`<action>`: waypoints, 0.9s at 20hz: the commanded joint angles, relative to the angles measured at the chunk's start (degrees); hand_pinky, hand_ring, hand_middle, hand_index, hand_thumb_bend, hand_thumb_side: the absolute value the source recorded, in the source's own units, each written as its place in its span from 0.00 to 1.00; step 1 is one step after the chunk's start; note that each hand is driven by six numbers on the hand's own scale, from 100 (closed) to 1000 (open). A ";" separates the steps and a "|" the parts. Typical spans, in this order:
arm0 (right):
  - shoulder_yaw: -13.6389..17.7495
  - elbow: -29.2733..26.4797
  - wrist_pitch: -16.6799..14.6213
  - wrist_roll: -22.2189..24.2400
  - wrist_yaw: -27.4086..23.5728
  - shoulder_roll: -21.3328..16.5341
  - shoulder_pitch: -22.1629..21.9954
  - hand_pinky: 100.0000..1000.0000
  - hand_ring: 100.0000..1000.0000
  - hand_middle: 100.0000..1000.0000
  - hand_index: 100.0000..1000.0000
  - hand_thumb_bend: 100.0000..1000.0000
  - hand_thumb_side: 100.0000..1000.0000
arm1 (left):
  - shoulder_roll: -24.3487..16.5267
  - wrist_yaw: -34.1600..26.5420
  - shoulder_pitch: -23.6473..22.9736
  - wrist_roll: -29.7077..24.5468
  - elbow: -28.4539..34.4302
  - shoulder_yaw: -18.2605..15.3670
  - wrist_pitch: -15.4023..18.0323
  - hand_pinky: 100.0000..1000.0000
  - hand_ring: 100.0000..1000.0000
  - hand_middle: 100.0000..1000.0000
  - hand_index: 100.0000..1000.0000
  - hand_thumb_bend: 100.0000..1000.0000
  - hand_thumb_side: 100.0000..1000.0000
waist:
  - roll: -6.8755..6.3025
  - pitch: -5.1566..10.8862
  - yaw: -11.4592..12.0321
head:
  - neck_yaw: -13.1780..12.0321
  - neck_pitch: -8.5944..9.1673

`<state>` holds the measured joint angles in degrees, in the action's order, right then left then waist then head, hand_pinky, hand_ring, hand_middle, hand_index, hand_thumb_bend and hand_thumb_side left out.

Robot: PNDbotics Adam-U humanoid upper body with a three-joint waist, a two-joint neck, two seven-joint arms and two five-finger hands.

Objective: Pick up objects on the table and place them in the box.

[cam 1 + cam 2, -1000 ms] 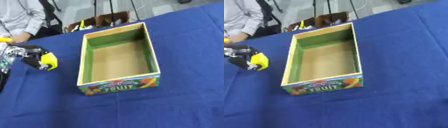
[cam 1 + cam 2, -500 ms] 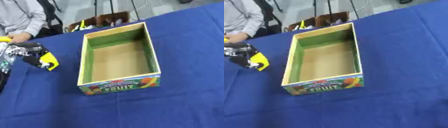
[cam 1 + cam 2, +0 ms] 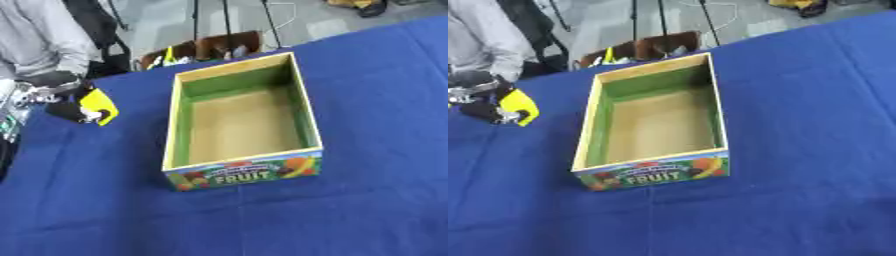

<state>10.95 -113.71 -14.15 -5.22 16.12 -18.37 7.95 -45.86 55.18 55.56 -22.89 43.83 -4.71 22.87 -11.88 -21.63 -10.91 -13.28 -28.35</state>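
A wooden box (image 3: 242, 120) with green inner walls and a "FRUIT" label on its front stands in the middle of the blue table; its floor is bare. To its left, my left hand (image 3: 59, 102) comes in from the left edge, its fingers curled round a yellow object (image 3: 99, 105) held above the cloth. The yellow object (image 3: 520, 106) is about a hand's width from the box's left wall. My right hand shows in no view.
The blue tablecloth (image 3: 367, 200) covers the whole table. A person in a grey top sits at the far left edge. Beyond the far edge stand a brown crate (image 3: 215, 46) with small items and tripod legs on the floor.
My left hand has risen and come slightly right with the yellow object. The whole picture has shifted too, so the head has moved.
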 commanded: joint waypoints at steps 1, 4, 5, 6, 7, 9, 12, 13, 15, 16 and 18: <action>0.32 -0.89 0.75 0.02 -1.27 -0.94 0.00 0.65 0.76 0.46 0.60 0.00 0.53 | -2.77 -0.56 1.37 1.72 1.71 0.24 0.36 0.32 0.50 0.39 0.51 0.00 0.52 | 0.68 2.05 0.30 | 0.34 -0.82; 0.24 -0.89 1.42 0.13 -2.21 -0.95 -0.03 0.65 0.76 0.46 0.60 0.00 0.52 | -2.52 -1.25 2.29 2.93 3.10 0.83 0.37 0.30 0.49 0.37 0.49 0.00 0.52 | 0.79 3.26 0.48 | 0.47 -1.56; 0.19 -0.89 1.66 0.20 -2.54 -0.96 -0.01 0.65 0.76 0.46 0.60 0.00 0.52 | -2.25 -1.43 2.76 3.26 3.65 1.15 0.42 0.29 0.48 0.37 0.49 0.00 0.51 | 0.81 3.68 0.49 | 0.41 -1.83; 0.13 -0.89 1.85 0.29 -2.85 -0.97 0.04 0.65 0.76 0.46 0.60 0.00 0.52 | -1.97 -1.58 3.21 3.55 4.18 1.48 0.39 0.29 0.48 0.36 0.48 0.00 0.51 | 0.83 4.01 0.47 | 0.36 -2.01; 0.04 -0.89 2.04 0.40 -3.17 -0.97 0.10 0.65 0.76 0.46 0.60 0.00 0.51 | -1.60 -1.64 3.71 3.80 4.84 1.87 0.38 0.30 0.48 0.36 0.48 0.00 0.51 | 0.85 4.34 0.43 | 0.26 -2.21; -0.04 -0.89 2.43 0.58 -3.77 -0.91 0.18 0.65 0.76 0.46 0.60 0.00 0.51 | -0.04 -2.80 4.73 4.31 6.72 2.46 0.61 0.27 0.47 0.34 0.46 0.00 0.50 | 0.89 4.96 0.39 | 0.08 -2.58; -0.10 -0.89 2.96 0.81 -4.41 -0.77 0.23 0.65 0.76 0.46 0.60 0.00 0.50 | 2.63 -6.31 5.63 4.55 9.92 3.40 0.24 0.25 0.46 0.32 0.44 0.00 0.51 | 0.95 5.65 0.32 | 0.15 -3.07; -0.10 -0.89 3.09 0.86 -4.56 -0.73 0.24 0.65 0.76 0.46 0.60 0.00 0.50 | 3.41 -7.26 5.76 4.46 10.93 3.84 0.08 0.25 0.46 0.32 0.44 0.00 0.50 | 0.95 5.82 0.28 | 0.34 -3.39; -0.18 -0.89 3.32 0.97 -4.83 -0.66 0.32 0.65 0.76 0.46 0.60 0.00 0.50 | 4.82 -8.91 5.82 4.06 12.83 4.78 -0.16 0.24 0.45 0.32 0.43 0.00 0.51 | 1.01 6.06 0.13 | 1.32 -4.46; -0.26 -0.89 3.38 1.05 -4.97 -0.66 0.41 0.65 0.76 0.46 0.60 0.00 0.50 | 5.26 -9.58 5.76 3.82 13.62 5.26 -0.34 0.24 0.45 0.32 0.43 0.00 0.51 | 1.02 6.15 0.04 | 1.83 -5.08; -0.43 -0.89 3.51 1.23 -5.26 -0.63 0.61 0.65 0.76 0.46 0.60 0.00 0.49 | 6.06 -10.81 5.58 3.28 14.96 6.26 -0.58 0.24 0.45 0.31 0.43 0.00 0.51 | 1.02 6.32 -0.22 | 2.75 -6.23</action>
<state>10.55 -113.71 -10.82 -4.03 11.39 -18.32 8.12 -38.68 45.37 60.07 -19.37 56.96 1.27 22.50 -11.51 -16.68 -11.22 -11.03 -33.61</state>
